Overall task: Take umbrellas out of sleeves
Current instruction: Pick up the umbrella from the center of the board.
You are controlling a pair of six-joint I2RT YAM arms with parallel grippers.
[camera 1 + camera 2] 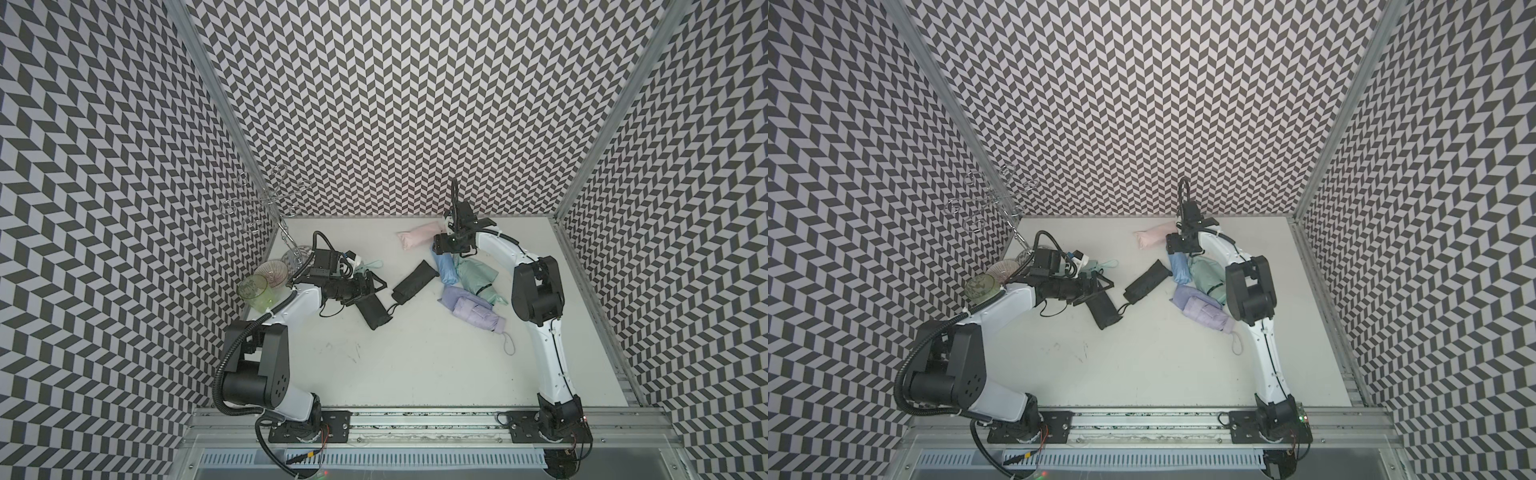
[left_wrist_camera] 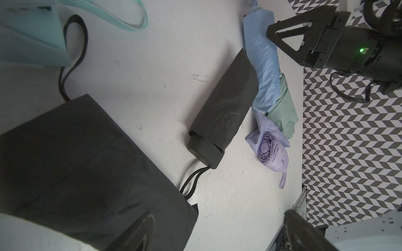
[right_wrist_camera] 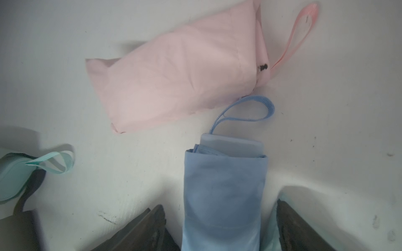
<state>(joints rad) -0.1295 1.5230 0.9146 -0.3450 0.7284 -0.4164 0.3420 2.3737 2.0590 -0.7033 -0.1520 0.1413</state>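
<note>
Nearest the bases, right of centre in both top views, the lavender umbrella (image 1: 478,313) is seen with its cover bunched at one end, apparently partly drawn off. Left of centre, a black umbrella (image 1: 374,311) lies sleeved under the left gripper (image 2: 218,214). Its fingers (image 2: 139,230) are spread wide and nothing is held. A second black umbrella (image 1: 415,280) lies at centre frame.

Farther back, the light blue umbrella (image 3: 230,147) fills the lower middle of the right wrist view. Its hard end and wrist loop (image 3: 250,108) protrude from the blue sleeve (image 3: 221,217). The right gripper (image 3: 219,204) straddles that sleeve, with its fingers set apart on either side and nothing clamped. The pink umbrella (image 3: 178,71) lies beyond, in the upper centre.

These umbrellas are judged light, with a stiff core under thin, slippery cloth. A pinch on loose cloth alone may slide. The sleeve is best held near its closed end, and the hard end or loop drawn outward.
</note>
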